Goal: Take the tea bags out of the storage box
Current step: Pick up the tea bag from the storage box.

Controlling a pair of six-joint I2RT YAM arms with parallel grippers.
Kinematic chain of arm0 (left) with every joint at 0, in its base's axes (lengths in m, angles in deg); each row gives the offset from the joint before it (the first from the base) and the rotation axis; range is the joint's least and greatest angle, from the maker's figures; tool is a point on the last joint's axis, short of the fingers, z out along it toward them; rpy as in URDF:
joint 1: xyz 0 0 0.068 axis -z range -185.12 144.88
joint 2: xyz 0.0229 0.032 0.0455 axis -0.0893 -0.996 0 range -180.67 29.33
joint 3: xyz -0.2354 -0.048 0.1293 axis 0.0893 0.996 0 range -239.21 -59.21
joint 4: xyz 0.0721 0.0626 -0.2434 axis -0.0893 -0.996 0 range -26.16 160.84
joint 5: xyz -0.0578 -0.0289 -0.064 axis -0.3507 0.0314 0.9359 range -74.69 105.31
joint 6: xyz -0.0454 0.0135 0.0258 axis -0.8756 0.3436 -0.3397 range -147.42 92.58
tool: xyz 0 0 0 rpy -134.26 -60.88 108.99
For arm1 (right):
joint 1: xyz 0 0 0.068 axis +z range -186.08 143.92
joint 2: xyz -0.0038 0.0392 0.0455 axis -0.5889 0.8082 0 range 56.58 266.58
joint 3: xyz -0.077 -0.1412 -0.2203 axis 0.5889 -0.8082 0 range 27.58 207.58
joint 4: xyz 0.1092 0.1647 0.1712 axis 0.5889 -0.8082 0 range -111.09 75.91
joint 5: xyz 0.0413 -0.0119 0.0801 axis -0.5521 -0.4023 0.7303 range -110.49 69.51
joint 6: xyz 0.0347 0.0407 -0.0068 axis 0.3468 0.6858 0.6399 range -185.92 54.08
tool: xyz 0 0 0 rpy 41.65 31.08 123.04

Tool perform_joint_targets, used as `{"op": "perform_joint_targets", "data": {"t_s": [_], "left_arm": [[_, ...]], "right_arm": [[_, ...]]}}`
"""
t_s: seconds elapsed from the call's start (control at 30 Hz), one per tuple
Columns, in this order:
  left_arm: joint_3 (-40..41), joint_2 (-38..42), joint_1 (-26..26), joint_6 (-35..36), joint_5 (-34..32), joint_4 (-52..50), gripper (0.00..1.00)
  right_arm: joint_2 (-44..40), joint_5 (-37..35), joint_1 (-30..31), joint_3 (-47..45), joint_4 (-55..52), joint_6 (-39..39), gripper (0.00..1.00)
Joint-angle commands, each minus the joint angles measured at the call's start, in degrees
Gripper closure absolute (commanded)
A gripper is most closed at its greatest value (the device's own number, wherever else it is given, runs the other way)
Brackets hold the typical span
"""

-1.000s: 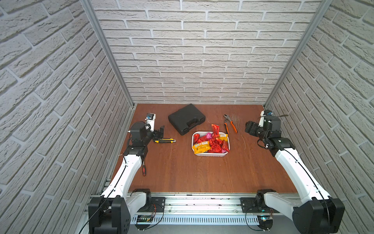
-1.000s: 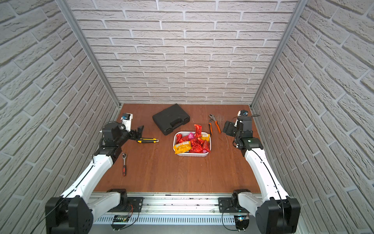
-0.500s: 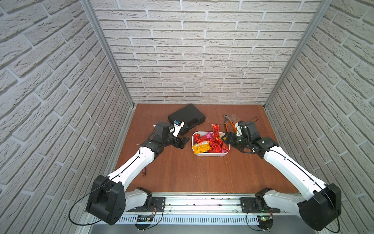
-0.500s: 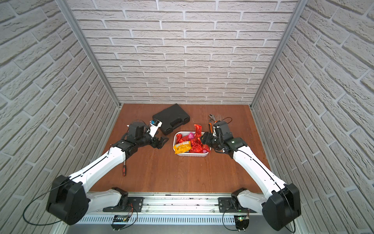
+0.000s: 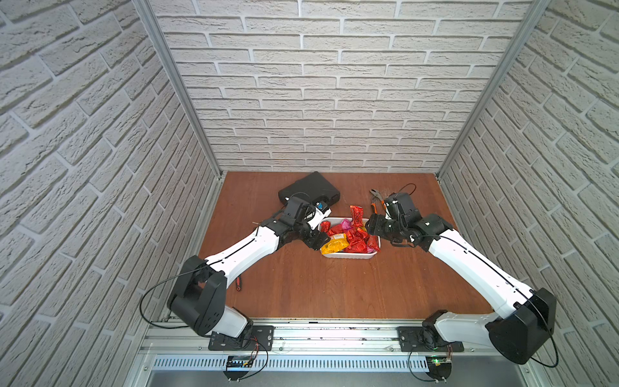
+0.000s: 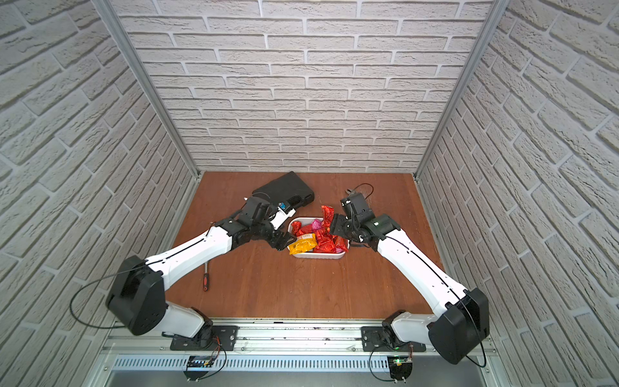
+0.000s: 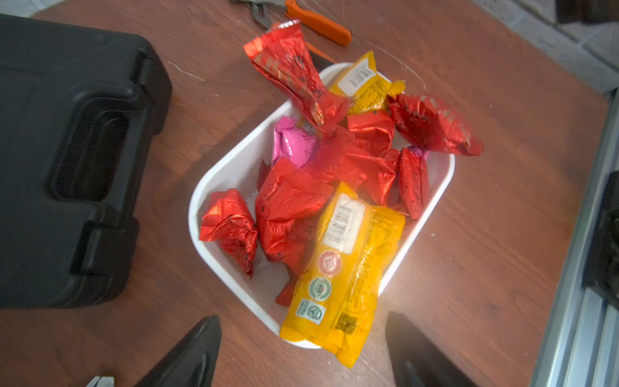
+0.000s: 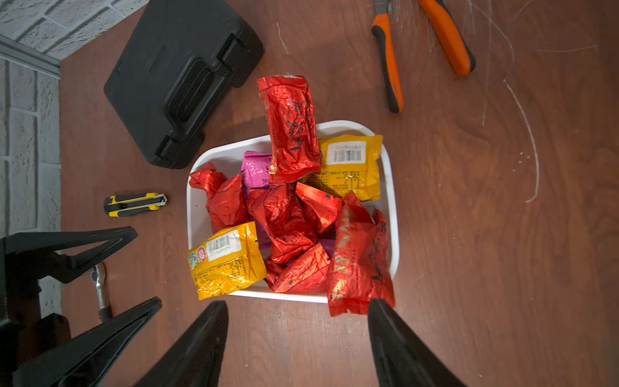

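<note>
Left gripper (image 7: 301, 316) is held at the storage box's (image 5: 348, 258) nine o'clock, right gripper (image 8: 297, 302) at three. Both pairs of jaws are spread.

You have bright, even overhead light in both top views, soft shadows on the table (image 5: 318, 284) and walls (image 5: 83, 134) bowing at the frame edges; the left wrist view is motion-blurred, the right wrist sharp, with glare on the tea bags (image 8: 288, 217) and box (image 8: 196, 221) rim.

Pale grey faux-brick walls (image 5: 335, 100) on three sides, aluminium corner posts (image 5: 176, 83), scratched red-brown wood-grain tabletop (image 5: 335, 288), metal rail (image 5: 335, 338) at near edge, soft even light.
</note>
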Motion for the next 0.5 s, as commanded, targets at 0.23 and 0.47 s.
{"op": "perform_joint_targets", "data": {"t_s": [0.23,0.47], "left_arm": [[-11.76,-9.81,1.44,6.27,-1.6,-13.42,0.18],[-15.05,-12.95,1.79,7.73,3.58,-17.46,0.18]], "right_arm": [[-5.25,-4.05,0.12,-1.98,-1.46,-0.34,0.27],[-6.99,-4.64,0.09,-3.47,-1.5,0.48,0.27]]}}
